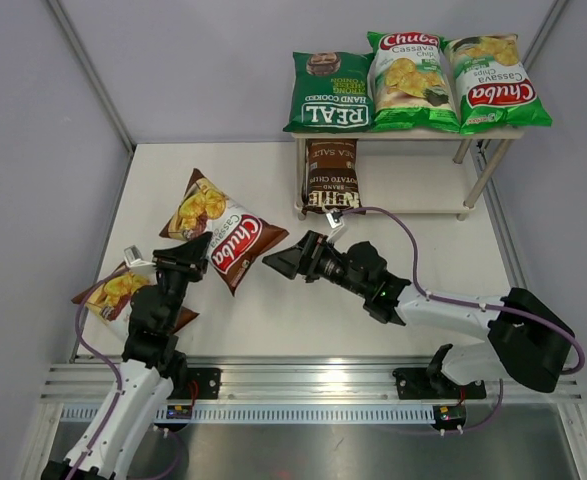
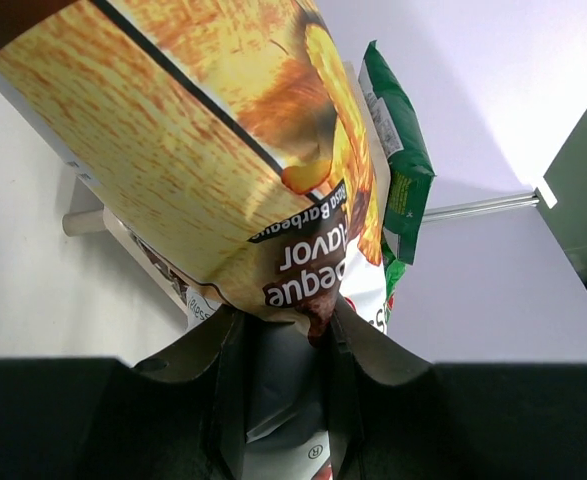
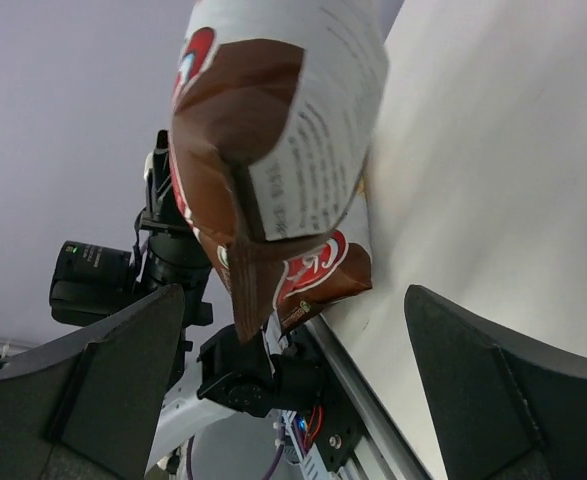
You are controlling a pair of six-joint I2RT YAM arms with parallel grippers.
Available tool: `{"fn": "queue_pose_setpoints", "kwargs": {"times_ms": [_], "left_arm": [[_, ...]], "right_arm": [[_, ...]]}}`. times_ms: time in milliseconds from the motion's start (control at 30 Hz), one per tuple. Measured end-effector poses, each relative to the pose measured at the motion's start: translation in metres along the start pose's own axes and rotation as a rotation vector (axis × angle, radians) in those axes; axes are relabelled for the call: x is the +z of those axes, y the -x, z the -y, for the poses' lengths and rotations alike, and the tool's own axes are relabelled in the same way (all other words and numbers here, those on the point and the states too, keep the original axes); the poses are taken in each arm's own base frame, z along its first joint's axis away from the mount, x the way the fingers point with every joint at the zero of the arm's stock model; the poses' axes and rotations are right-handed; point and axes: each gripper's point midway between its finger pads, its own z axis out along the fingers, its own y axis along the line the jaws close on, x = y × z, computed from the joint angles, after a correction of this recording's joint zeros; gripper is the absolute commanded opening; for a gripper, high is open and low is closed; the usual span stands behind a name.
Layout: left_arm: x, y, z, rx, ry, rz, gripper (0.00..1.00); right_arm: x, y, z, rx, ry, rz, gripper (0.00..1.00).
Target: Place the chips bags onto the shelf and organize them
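Note:
My left gripper (image 1: 195,255) is shut on the edge of a brown-red Chuba bag (image 1: 218,232) and holds it up off the table; in the left wrist view the bag (image 2: 203,150) fills the frame above the gripper (image 2: 283,325). My right gripper (image 1: 281,262) is wide open and empty, just right of that bag; its wrist view shows the bag (image 3: 273,140) hanging ahead of the gripper (image 3: 291,305). A second brown-red Chuba bag (image 1: 116,295) lies flat under the left arm. The shelf (image 1: 413,185) holds the REAL bag (image 1: 328,95) and two light green Chuba bags (image 1: 409,70) (image 1: 493,82) on top, and the Kettle bag (image 1: 331,175) on the lower board.
Grey walls with metal struts enclose the white table (image 1: 303,320). An aluminium rail (image 1: 323,378) with both arm bases runs along the near edge. The right arm's purple cable (image 1: 403,235) loops in front of the shelf. The lower board is bare to the right of the Kettle bag.

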Motion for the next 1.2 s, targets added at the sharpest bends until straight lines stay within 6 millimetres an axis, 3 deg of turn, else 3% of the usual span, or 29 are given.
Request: {"fn": "queue_pose_setpoints", "kwargs": {"times_ms": [267,667,800,867,1000,1100,1133,1200], "left_arm": [[0.000,-0.014,-0.010,-0.012,0.036,-0.075,0.19],[-0.003,-0.038,0.011,-0.047,-0.043,-0.172,0.19],[-0.005,-0.045,0.016,-0.041,-0.065,-0.176,0.22],[-0.006,-0.046,0.019,-0.032,-0.078,-0.170,0.25],[-0.009,-0.047,0.018,0.001,-0.097,-0.170,0.41],[-0.013,-0.049,0.024,0.029,-0.134,-0.181,0.61],[-0.015,-0.052,0.027,0.039,-0.150,-0.193,0.75],[-0.020,-0.055,0.034,0.057,-0.184,-0.214,0.87]], "right_arm": [[0.024,-0.006,-0.017,-0.091,0.053,-0.030,0.99],[0.039,0.000,-0.021,-0.130,0.054,-0.019,0.98],[0.040,0.003,-0.021,-0.141,0.050,-0.005,0.87],[0.040,0.004,-0.020,-0.154,0.049,0.003,0.68],[0.037,0.003,-0.017,-0.183,0.063,0.015,0.44],[0.032,0.004,-0.019,-0.211,0.089,0.031,0.38],[0.029,0.004,-0.021,-0.221,0.103,0.035,0.36],[0.024,0.005,-0.027,-0.240,0.130,0.040,0.32]]}}
